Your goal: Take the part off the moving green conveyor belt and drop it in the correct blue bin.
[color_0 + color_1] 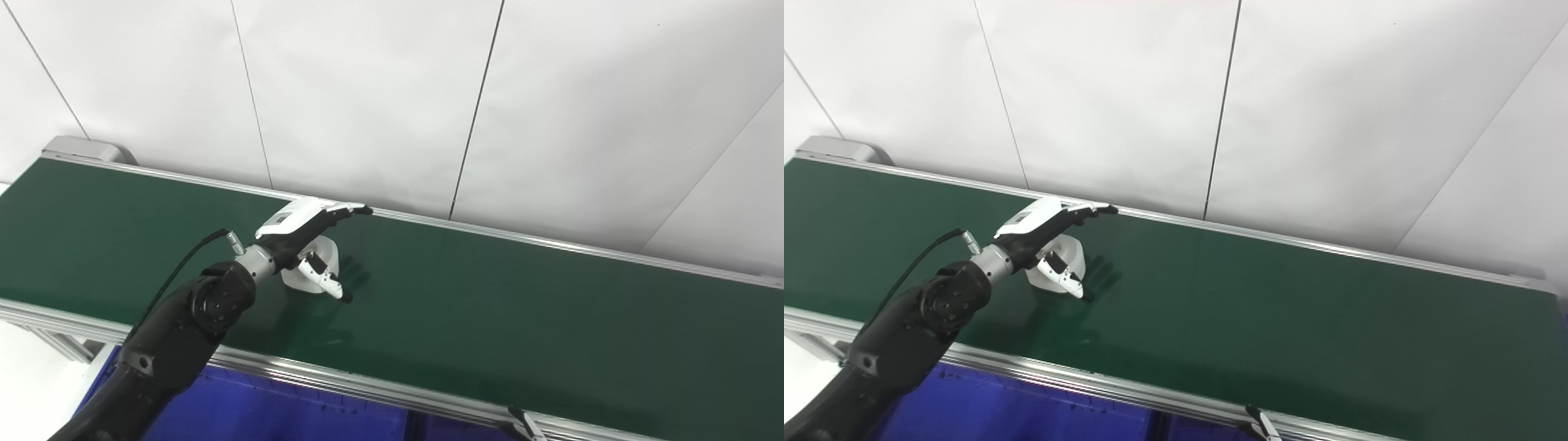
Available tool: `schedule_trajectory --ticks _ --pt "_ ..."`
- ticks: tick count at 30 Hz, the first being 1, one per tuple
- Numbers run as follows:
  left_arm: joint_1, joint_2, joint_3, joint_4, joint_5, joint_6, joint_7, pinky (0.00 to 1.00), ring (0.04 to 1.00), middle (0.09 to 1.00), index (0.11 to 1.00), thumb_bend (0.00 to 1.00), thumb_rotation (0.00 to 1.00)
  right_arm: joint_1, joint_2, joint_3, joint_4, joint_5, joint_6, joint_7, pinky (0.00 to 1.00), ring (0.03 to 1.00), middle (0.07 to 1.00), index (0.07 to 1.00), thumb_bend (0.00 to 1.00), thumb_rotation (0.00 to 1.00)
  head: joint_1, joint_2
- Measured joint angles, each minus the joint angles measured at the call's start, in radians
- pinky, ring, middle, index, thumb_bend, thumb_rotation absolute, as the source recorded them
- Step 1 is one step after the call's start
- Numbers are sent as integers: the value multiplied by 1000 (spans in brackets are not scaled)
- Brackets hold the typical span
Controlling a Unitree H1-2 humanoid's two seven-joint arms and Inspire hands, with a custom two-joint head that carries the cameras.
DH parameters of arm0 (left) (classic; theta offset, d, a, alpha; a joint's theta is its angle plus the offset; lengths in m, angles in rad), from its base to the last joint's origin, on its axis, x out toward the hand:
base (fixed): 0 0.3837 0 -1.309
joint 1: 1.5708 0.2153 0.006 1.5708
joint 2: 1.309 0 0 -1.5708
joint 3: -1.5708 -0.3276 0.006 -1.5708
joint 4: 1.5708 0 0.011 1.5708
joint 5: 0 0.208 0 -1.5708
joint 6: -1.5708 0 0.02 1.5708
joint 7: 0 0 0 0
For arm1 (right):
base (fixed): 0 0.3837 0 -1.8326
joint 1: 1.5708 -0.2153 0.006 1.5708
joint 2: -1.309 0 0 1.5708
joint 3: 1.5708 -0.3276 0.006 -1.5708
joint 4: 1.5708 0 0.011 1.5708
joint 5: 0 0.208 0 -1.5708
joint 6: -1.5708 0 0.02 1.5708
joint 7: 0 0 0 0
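The robot's left hand (306, 236) hovers with fingers spread over a white part (321, 264) on the green conveyor belt (490, 306), above a blue bin (275, 410).

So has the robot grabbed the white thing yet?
Not yet. The left hand is open over the white part, fingers apart around it; the part sits on the green belt. Closing, lifting and dropping it into the blue bin remain. Only a tip of the right hand shows.
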Motion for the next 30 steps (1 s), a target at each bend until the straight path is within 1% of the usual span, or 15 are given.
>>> schedule_trajectory --ticks 3,5,6,9,12,13,14,15,16,17,19,21,23,27,30 --pt "-6 7 -9 3 39 47 -18 825 908 950 889 962 103 1 0 0 0 3 0 0 785 816 847 897 847 446 -3 -2" --pt "-12 18 -20 8 58 66 -25 866 916 959 891 967 101 1 0 1 0 4 0 0 783 816 845 896 848 438 -6 -3" --pt "-16 21 -26 14 71 75 -30 921 930 960 891 968 94 1 0 2 0 5 0 -2 784 815 845 895 847 433 -6 -3" --pt "-29 27 -47 21 93 76 -30 990 957 961 885 970 58 1 -3 8 0 7 0 -9 782 811 846 892 849 433 -14 -3" --pt "-40 27 -62 38 115 73 -11 987 965 961 871 910 7 2 -5 9 0 7 0 -9 774 806 841 888 857 446 -18 -3" --pt "-46 27 -68 51 120 68 1 914 914 920 832 876 2 2 -5 8 0 7 0 -9 775 805 840 887 856 445 -18 -2" --pt "-51 27 -69 69 125 61 19 901 905 913 825 871 1 1 -5 8 -1 7 0 -9 776 805 840 887 856 445 -18 -2" --pt "-52 26 -67 85 126 47 40 775 790 858 788 826 0 1 -5 7 -1 7 0 -9 779 806 840 887 855 445 -18 -2" --pt "-52 22 -62 119 122 26 66 624 632 746 726 657 0 2 -5 7 -2 7 0 -9 781 807 839 888 854 449 -18 -2" --pt "-50 12 -48 163 109 -4 114 524 518 625 642 578 0 2 -5 5 -2 6 0 -9 783 808 840 890 851 455 -20 2" --pt "-41 -11 -22 232 73 -96 217 451 433 519 562 513 0 8 -6 1 -3 5 0 -10 784 808 839 889 848 447 -21 2" --pt "-33 -33 -5 272 35 -174 268 461 444 507 505 502 0 8 -6 1 -3 4 0 -10 779 806 838 892 851 455 -20 2" --pt "-21 -75 35 305 -24 -225 311 464 452 509 492 501 0 9 -5 -5 -3 4 0 -9 778 806 838 894 851 458 -20 2" --pt "-12 -157 53 307 -113 -315 327 451 452 507 490 500 0 9 -5 -11 -6 5 0 -8 783 807 840 893 851 452 -20 5" --pt "-12 -187 60 298 -144 -329 324 437 447 499 500 500 0 10 -1 -11 -7 1 0 -5 778 801 835 888 848 458 -21 8"
